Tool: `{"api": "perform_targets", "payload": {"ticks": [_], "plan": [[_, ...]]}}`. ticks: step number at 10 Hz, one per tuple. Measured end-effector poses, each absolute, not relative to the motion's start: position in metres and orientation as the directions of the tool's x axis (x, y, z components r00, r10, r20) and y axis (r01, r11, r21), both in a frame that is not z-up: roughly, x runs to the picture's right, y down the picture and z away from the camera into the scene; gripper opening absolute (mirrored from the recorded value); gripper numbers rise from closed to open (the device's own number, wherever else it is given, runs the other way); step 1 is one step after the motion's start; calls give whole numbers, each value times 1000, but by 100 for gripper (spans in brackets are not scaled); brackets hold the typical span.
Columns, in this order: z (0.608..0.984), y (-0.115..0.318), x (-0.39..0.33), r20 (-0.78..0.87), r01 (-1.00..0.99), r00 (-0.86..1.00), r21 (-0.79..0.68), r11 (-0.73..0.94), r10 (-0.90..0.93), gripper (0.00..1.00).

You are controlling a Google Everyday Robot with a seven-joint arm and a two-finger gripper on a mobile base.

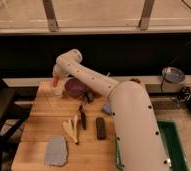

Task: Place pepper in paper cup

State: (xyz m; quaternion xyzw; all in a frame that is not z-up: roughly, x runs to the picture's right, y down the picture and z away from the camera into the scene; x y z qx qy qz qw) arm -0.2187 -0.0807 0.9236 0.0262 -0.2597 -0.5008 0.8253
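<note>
Lab — wooden table (44, 112), robot hand (55, 82).

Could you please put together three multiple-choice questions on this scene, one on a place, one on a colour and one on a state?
1. Where is the gripper?
A. at the far left corner of the table, over the paper cup
B. low over the black block
C. off the table, over the green bin

2. What colour is the bowl beside the paper cup?
A. green
B. purple
C. white

3. How do the gripper's fingers stand?
A. flat on the table by the grey cloth
B. inside the purple bowl
C. parted, above the cup

Answers:
1 A: the arm reaches across the wooden table to its far left corner, ending above the cup.
2 B: the bowl to the right of the cup is dark purple.
3 C: the gripper's orange-red fingers show parted at the arm's tip, just above the cup's rim.
</note>
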Motion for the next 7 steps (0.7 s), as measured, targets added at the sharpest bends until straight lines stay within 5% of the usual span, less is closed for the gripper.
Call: {"api": "perform_targets", "payload": {"ticks": [7], "plan": [[903, -66, -215, 381, 788, 392, 331, 520, -837, 54]]}}
